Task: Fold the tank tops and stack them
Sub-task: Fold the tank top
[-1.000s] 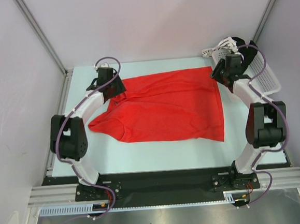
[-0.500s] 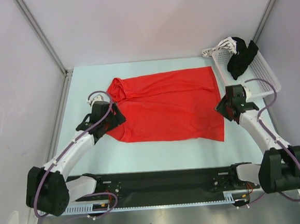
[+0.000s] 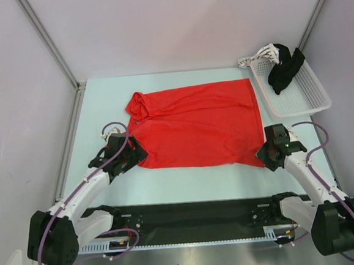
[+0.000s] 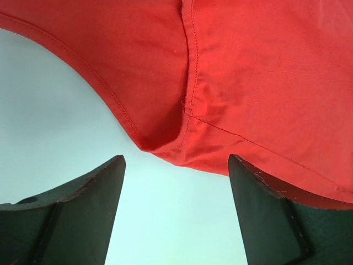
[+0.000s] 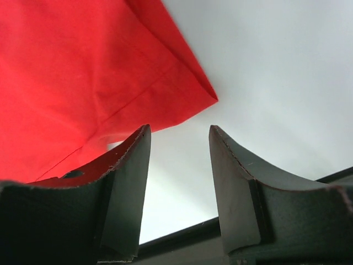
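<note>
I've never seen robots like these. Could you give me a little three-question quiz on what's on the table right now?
1. True or false: the left gripper is shut on the red tank top.
2. Where does the white basket stand? A: at the far right of the table. B: at the far left. C: at the near middle.
3. Fill in: the right gripper is beside the tank top's near-____ corner.
Key: 1 false, its jaws stand open and empty. 2 A. 3 right.

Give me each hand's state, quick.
Left hand: open, holding nothing, just short of the red tank top.
Right hand: open, holding nothing.
</note>
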`<state>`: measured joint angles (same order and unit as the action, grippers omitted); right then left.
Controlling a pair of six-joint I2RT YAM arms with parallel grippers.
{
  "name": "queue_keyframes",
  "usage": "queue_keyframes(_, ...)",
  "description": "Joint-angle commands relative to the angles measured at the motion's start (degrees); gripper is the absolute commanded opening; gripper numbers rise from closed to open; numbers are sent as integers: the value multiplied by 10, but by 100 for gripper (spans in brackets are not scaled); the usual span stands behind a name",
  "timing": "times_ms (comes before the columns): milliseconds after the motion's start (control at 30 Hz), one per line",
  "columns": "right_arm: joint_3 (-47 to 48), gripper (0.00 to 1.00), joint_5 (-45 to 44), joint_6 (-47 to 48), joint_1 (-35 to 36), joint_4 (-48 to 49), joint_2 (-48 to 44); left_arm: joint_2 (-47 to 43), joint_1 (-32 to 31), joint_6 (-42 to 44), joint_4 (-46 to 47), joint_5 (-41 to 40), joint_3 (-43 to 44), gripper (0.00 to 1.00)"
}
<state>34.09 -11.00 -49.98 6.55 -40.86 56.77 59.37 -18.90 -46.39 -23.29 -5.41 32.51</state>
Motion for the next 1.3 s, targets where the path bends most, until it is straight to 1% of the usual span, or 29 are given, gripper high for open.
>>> queue_keyframes(0,-16,52,-13,-28,2,17,27,9,-2,-15,18,11,-1,80)
queue_keyframes(133,-26,50,-9,-32,2,66,71,17,-2,-18,22,6,-1,80)
queue_keyframes(233,-21,42,-37,-31,3,83,106,17,-2,-23,25,2,-2,80)
queue_keyframes(333,-19,31,-64,-34,2,82,133,19,-2,-30,30,4,-3,80)
queue_keyframes(433,-27,2,-71,-44,-7,77,127,27,-3,-35,39,3,-5,79)
queue_keyframes(467,-36,0,-74,-48,-11,72,120,35,-3,-37,43,5,-7,77)
queue_keyframes(567,-49,0,-86,-62,-21,53,79,59,-5,-37,61,12,-8,73)
queue_keyframes(667,-56,0,-100,-65,-28,36,28,92,-11,-34,76,14,-4,65)
queue_keyframes(700,-60,0,-103,-64,-30,33,16,100,-11,-33,83,14,0,60)
queue_keyframes(833,-63,0,-106,-55,-37,22,-18,142,-17,-18,97,12,15,49)
queue_keyframes(967,-65,0,-99,-47,-39,24,-13,187,-31,-12,101,3,33,45)
queue_keyframes(1067,-68,0,-94,-45,-38,32,-1,206,-47,-15,101,0,40,45)
queue_keyframes(1267,-70,0,-92,-38,-39,39,2,193,-69,-13,108,-5,41,43)
